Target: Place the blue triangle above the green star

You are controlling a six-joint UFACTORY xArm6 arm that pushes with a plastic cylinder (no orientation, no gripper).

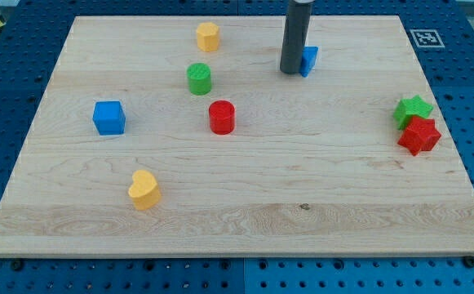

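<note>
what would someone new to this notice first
The dark rod stands out at the view's top centre, my tip pressed against the left side of the blue triangle, which it partly hides. At the right edge the green star and red star sit touching, the green one above. The other blocks are scattered over the left half of the wooden board.

Pale wood, matt plastic, dark rod

The tabletop (pixel 245 188) is light, smooth wood with fine grain and one small dark knot. The blocks look like matt moulded plastic: blue cube (pixel 108 118), red cylinder (pixel 222 117), green star (pixel 413 109), yellow heart (pixel 144 189). The rod ending in my tip (pixel 290 72) is dull dark grey, smooth. A perforated blue metal-looking base (pixel 12 57) surrounds the wood.
</note>
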